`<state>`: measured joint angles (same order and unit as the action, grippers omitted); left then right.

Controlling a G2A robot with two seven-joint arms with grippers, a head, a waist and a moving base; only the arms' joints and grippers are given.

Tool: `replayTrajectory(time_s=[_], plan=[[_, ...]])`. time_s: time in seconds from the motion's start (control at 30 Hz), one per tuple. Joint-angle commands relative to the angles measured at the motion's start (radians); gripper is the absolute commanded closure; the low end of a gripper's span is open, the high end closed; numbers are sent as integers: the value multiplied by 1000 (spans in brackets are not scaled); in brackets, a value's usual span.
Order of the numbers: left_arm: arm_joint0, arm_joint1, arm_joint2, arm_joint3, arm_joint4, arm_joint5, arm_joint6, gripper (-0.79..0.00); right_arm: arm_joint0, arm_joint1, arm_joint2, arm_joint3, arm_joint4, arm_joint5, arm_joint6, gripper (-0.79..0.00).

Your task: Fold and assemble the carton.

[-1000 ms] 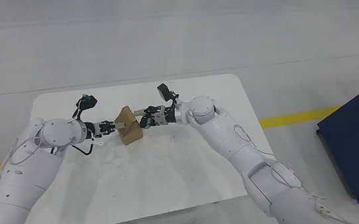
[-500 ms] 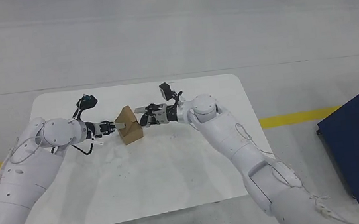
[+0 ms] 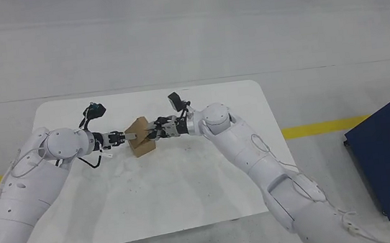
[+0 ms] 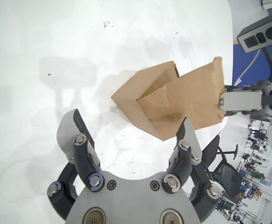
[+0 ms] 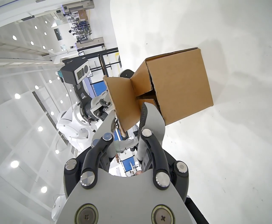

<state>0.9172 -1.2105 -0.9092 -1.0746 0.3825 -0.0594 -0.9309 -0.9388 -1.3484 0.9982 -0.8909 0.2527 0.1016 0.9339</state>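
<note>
Carton (image 3: pixel 139 136) sits mid-counter (image 3: pixel 188 187), half formed. Right tool (image 5: pixel 128 113) is closing on the raised flap (image 4: pixel 197 95). Left tool (image 4: pixel 129 121) is spread apart just beside the carton wall. Step in hand: flap folding. Next, likely: swing the flap down while the left tool steadies the body.

Upper middle of the frame: carton (image 3: pixel 139 136) on the bench (image 3: pixel 188 187), left gripper (image 3: pixel 126 136) at its left, right gripper (image 3: pixel 152 129) at its right.
</note>
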Motion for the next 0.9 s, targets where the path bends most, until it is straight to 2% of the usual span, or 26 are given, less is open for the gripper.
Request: replayTrajectory(time_s=[0.0, 0.37, 0.6, 0.73, 0.87], plan=[[0, 0, 0, -1, 1, 0, 0, -770, 3, -2, -5, 3, 0, -1, 0, 0], [1, -1, 1, -7, 6, 5, -3, -770, 1, -3, -6, 6, 13, -18, -9, -15], [4, 1, -7, -11, 9, 8, -4, -776, -2, 5, -13, 15, -35, -32, 8, -296], [9, 4, -15, -17, 12, 6, -2, -773, -26, 15, -14, -4, -87, -61, 7, -302], [12, 4, -16, -25, 15, 10, -6, -776, -53, 27, -4, -37, -115, -67, 15, -259]])
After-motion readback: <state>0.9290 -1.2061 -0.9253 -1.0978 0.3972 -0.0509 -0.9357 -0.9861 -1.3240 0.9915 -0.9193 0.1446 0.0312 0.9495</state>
